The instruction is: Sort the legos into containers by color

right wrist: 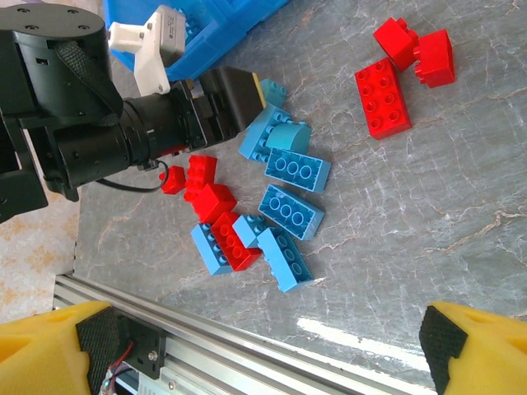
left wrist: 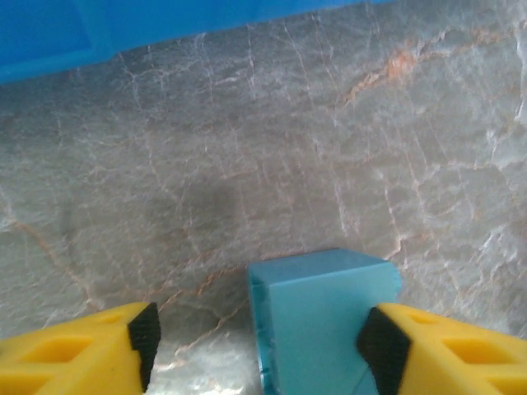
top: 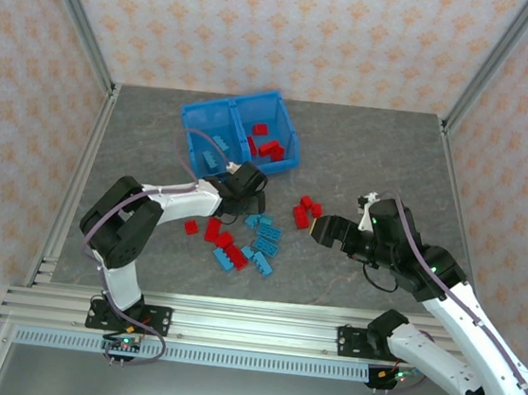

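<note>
My left tool: apart, light blue plastic brick between, against the right pad. Blue plastic bin just ahead. My right tool: wide apart, empty; loose red and blue bricks ahead.

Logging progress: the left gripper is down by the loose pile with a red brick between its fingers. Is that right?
No: the brick between the fingers of the left gripper is light blue, not red, as the left wrist view shows. The gripper is down by the loose pile, as stated.
</note>
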You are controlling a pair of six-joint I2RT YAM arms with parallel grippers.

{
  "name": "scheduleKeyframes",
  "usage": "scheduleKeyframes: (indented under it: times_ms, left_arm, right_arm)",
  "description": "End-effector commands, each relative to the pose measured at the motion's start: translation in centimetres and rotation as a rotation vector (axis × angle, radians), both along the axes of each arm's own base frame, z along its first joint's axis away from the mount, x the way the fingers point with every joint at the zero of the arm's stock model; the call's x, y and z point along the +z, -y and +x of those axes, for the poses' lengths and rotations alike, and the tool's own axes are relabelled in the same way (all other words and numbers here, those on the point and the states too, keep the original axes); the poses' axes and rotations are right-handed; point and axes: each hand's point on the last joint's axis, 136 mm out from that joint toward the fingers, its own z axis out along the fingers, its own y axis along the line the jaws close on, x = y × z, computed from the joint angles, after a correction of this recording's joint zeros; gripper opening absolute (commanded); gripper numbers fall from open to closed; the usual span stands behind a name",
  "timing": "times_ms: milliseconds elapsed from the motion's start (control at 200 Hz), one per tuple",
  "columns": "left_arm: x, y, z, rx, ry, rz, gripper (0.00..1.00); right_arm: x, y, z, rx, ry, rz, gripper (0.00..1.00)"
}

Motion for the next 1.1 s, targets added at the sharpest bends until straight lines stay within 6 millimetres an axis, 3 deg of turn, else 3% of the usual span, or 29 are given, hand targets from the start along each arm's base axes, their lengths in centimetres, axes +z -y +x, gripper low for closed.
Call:
scheduleKeyframes:
  times_ms: [0,230,380,571,816,846,1096]
  left_arm:
    - [-3.8,-0.7,-1.7,-0.038,-0.097,0.052,0.77]
    - [-3.5,0.2,0.0,-0.028,-0.077,0.042,0.77]
    - [-0.8,2.0,1.3,-0.060,0.004,-0.026,0.77]
    - [2.4,2.8,2.6,-0.052,0.108,0.005,0.83]
    - [1.6,4.6,3.8,-0.061,0.108,-0.038,0.87]
    - [0.2,4.7,3.7,-0.066,0.085,-0.027,0.87]
    - [-2.2,3.8,4.5,-0.073,0.032,0.115,0.85]
  right_arm:
    - [-0.4,0.2,0.0,-0.014,-0.002,-0.009,0.96]
    - [-0.5,0.3,-0.1,-0.020,-0.008,-0.015,0.96]
    - [-0.5,0.3,-0.1,-0.020,-0.007,-0.012,0.96]
    - [-0.7,0.1,0.0,-0.023,-0.006,-0.010,0.96]
    - [-0.8,0.3,-0.1,-0.019,-0.006,-0.026,0.96]
    - [-0.8,0.4,-0.1,-0.021,-0.007,-0.030,0.96]
    - [-0.6,0.3,-0.1,-0.018,-0.003,-0.024,0.96]
